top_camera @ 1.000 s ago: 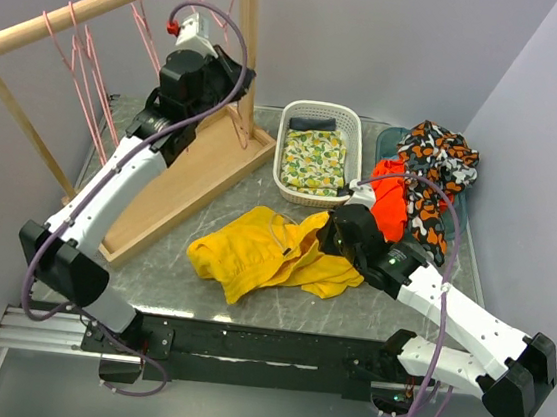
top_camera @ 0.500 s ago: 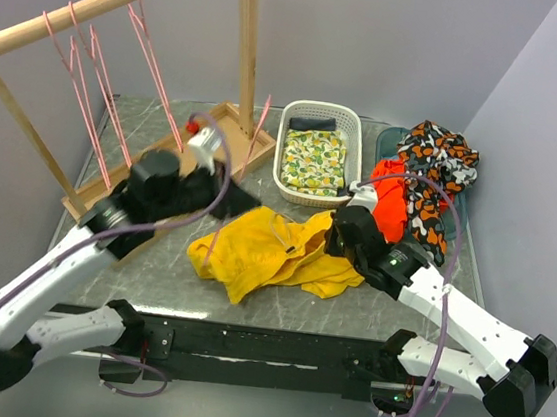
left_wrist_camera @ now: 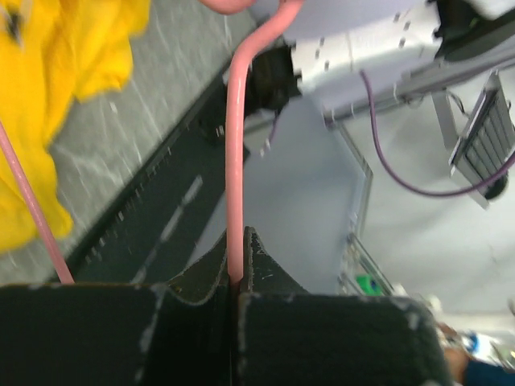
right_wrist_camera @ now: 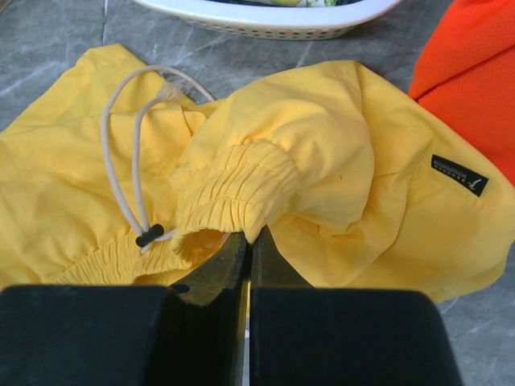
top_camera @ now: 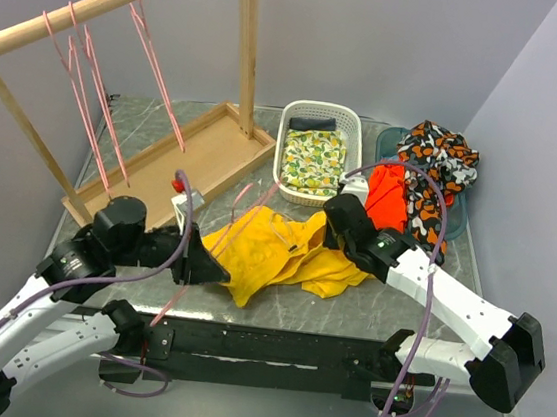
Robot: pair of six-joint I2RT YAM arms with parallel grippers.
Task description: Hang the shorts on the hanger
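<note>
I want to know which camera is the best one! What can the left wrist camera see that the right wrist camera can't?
Only the left wrist view: the pink hanger, its wire pinched between the left fingers, and the black rail along the table edge. Only the right wrist view: the right fingers nipping the waistband of the shorts, a white drawstring, the basket rim and the orange cloth. Both: the yellow shorts lying on the grey table.

Soft, even, bright light leaves only faint shadows under the shorts. The left wrist view is blurred around the hanger; the right wrist view is sharp.
</note>
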